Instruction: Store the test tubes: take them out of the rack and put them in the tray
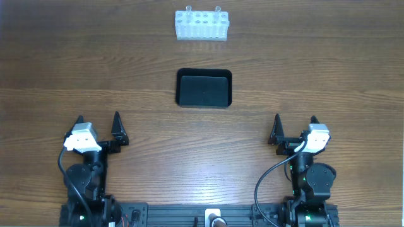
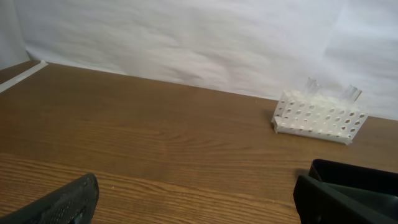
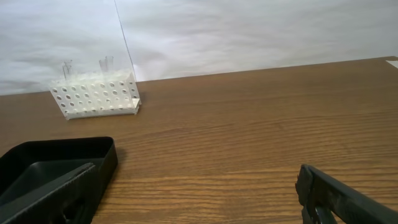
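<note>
A: While both arms sit back near their bases, where do the tubes stand?

B: In the white rack (image 1: 201,26), at the far side of the wooden table (image 1: 328,63). One clear test tube (image 1: 187,11) is upright near the rack's left end, and a second test tube (image 1: 218,9) is upright near its right end (both on the far row, as the top view has it).

A: And the tray?

B: The black tray (image 1: 178,88) lies in the middle of the table. It is on the near side of the rack and apart from it, roughly in line with it.

A: What of the fingers?

B: The left gripper (image 1: 98,117) has its fingers spread wide with nothing between them, and it is well short of the tray. The right gripper (image 1: 295,117) is the same on its side, gaping wide and holding nothing. The tray lies farther out than both grippers, midway between them.
</note>
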{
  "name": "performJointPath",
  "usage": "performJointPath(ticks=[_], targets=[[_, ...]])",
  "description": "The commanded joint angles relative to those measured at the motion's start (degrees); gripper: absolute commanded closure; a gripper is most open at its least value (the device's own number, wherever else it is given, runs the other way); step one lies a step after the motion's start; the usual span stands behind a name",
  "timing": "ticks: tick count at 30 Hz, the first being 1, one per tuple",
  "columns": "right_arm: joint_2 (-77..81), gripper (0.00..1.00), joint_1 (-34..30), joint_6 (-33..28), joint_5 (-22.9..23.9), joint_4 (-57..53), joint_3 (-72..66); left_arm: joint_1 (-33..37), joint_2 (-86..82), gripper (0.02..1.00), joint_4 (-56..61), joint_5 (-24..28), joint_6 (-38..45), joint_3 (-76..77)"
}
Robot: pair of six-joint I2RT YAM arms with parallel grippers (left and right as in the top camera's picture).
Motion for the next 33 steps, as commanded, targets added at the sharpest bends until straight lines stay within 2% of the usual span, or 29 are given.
performJointPath(ticks=[1,21,28,33], targets=[[-0.63,0.007,-0.33,0.55,0.52,-0.28,-0.28,-0.22,-0.42,0.02,-0.13,0.74,1.05,-0.24],[-0.63,0.009,-0.33,0.55,0.55,-0.28,-0.28,-0.28,0.68,0.02,-0.79,0.2,1.03,0.81],[-0.63,0.009,-0.33,0.55,0.52,-0.28,-0.28,-0.28,10.62,0.02,-1.03,1.4,0.59,12.0],[-0.63,0.009,-0.33,0.55,0.52,-0.28,-0.28,-0.52,22.77,0.02,-3.23,6.36,0.59,24.63]])
